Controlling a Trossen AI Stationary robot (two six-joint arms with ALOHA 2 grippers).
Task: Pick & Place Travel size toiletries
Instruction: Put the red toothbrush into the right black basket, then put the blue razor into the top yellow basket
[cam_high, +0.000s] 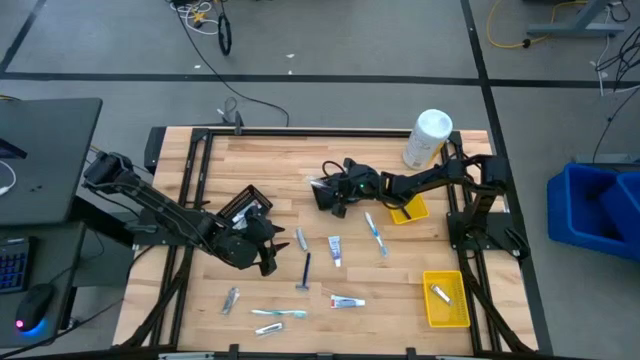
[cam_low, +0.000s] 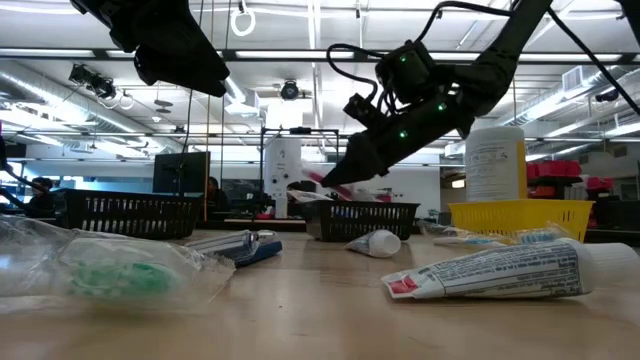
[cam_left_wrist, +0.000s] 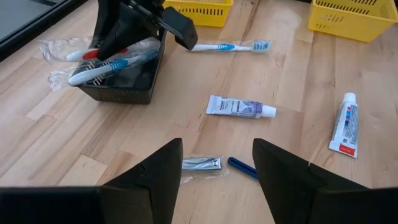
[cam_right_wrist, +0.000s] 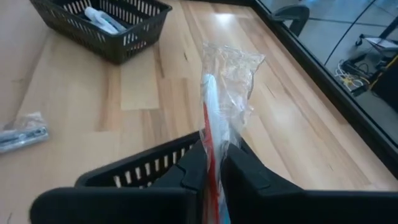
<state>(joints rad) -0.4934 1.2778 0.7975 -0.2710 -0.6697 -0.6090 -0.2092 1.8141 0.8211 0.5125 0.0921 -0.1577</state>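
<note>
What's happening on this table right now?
The right pincer pinches a wrapped toothbrush over a black basket that already has wrapped toothbrushes in it. The left pincer hangs open above a small packet, next to a blue razor. Toothpaste tubes, more toothbrushes and packets lie loose on the wood table. One item lies in a yellow tray.

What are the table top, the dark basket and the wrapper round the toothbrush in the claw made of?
Table top: pale wood planks, visible grain, slight sheen. Dark basket: likely moulded plastic, an open black lattice. Wrapper: thin clear plastic film, crinkled and glossy, round the red-and-white toothbrush pinched in the right gripper.
</note>
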